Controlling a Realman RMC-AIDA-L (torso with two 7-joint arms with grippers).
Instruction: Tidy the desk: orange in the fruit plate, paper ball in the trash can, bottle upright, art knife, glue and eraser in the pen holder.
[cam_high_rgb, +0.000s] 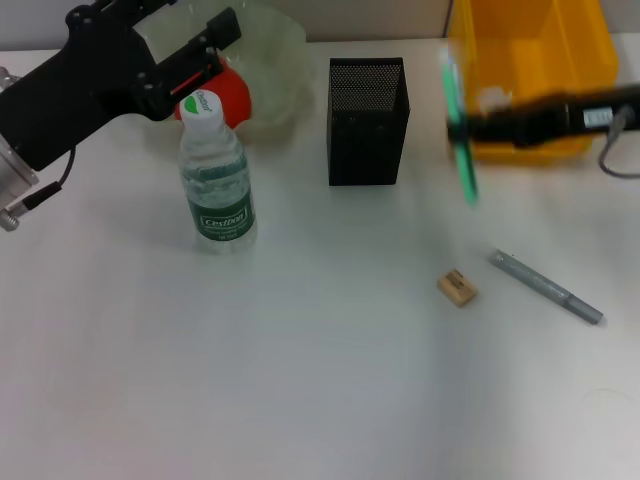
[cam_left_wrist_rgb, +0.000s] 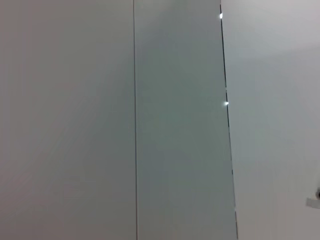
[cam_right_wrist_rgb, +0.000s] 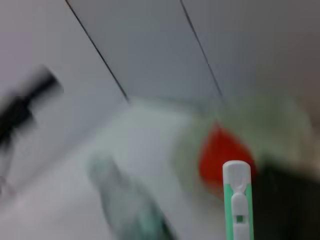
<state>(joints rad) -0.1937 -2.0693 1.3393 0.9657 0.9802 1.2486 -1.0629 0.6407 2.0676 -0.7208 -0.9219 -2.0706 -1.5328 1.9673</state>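
The clear bottle stands upright with a white cap. Just behind it, the orange lies in the translucent fruit plate. My left gripper hovers open above the bottle cap and the orange, holding nothing. My right gripper is shut on the green and white art knife, which hangs between the black mesh pen holder and the yellow bin. The right wrist view shows the art knife before the orange and the bottle. The tan eraser and the grey glue stick lie on the table. The paper ball lies in the yellow bin.
The white table runs to the near edge. The left arm's black body crosses the back left corner. The left wrist view holds only grey wall panels.
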